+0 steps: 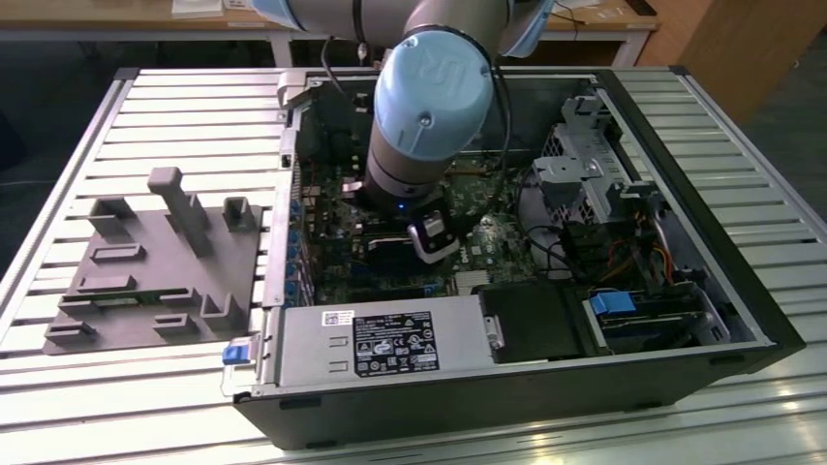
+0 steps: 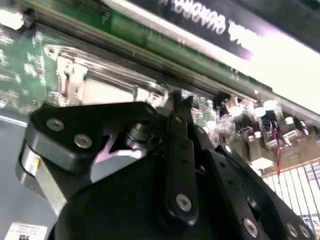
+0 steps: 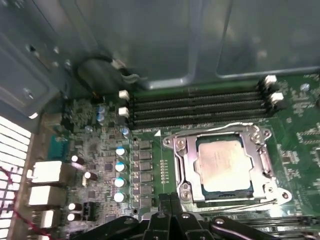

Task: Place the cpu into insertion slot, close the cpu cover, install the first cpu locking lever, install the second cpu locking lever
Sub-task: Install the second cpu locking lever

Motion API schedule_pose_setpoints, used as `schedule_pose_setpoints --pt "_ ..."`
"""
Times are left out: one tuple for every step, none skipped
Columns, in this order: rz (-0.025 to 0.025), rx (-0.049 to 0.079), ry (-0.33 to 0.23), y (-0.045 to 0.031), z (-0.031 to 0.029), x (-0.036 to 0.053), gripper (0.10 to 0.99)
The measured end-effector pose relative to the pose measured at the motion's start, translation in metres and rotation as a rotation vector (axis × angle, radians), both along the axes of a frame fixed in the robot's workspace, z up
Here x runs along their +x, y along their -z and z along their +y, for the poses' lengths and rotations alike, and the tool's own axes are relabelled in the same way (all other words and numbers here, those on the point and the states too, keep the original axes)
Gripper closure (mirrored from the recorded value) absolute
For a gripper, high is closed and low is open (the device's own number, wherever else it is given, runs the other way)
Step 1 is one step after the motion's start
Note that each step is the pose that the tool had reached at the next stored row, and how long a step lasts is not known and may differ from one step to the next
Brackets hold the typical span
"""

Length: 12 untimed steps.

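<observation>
The cpu (image 3: 222, 162), a flat square chip with a dull silver top, lies in the insertion slot on the green board. The slot's contacts are hidden under it. The cpu cover (image 3: 186, 165), a silver frame plate, lies flat around the chip. Thin wire levers run along two of the frame's sides (image 3: 215, 131); whether they are latched I cannot tell. My gripper (image 3: 170, 201) hovers just off one edge of the cover, shut, with nothing seen between its fingers. The second wrist view shows its black linkage and tips (image 2: 179, 102) close to the silver frame (image 2: 100, 75). The exterior view has the gripper (image 1: 433, 247) low inside the open computer case.
Long black memory slots (image 3: 200, 107) run beside the socket, and a row of capacitors (image 3: 120, 165) stands on another side. The case walls, a power supply (image 1: 375, 344) and drive bays (image 1: 595, 184) hem the arm in. A grey fixture (image 1: 155, 262) sits on the slatted table at the exterior view's left.
</observation>
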State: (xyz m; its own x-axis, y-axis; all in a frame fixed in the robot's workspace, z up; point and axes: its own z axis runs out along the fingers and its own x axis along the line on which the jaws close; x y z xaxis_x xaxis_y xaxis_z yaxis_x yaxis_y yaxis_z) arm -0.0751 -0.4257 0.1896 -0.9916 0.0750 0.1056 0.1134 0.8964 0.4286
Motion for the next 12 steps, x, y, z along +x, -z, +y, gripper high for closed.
schedule_pose_setpoints --pt "0.0001 0.0 0.0 -0.0045 0.0 0.0 0.984" --pt "0.0001 0.0 0.0 -0.0088 0.0002 0.0 0.984" --pt "0.0001 -0.001 0.0 -0.013 0.0003 0.0 0.984" --pt "0.0 -0.001 0.0 -0.0169 0.0004 0.0 0.984" --pt "0.0 -0.001 0.0 -0.0204 0.0005 0.0 0.984" --pt "0.0 -0.001 0.0 -0.0241 0.0006 0.0 0.984" --pt "0.0 -0.001 0.0 -0.0274 0.0007 0.0 0.984" --pt "0.0 -0.001 0.0 -0.0299 0.0007 0.0 0.984" --pt "0.0001 -0.001 0.0 -0.0313 0.0008 0.0003 0.984" --pt "0.0 -0.001 0.0 -0.0317 0.0009 0.0013 0.984" --pt "0.0 -0.001 0.0 -0.0317 0.0009 0.0034 0.984" --pt "0.0 -0.001 0.0 -0.0318 0.0009 0.0064 0.984"
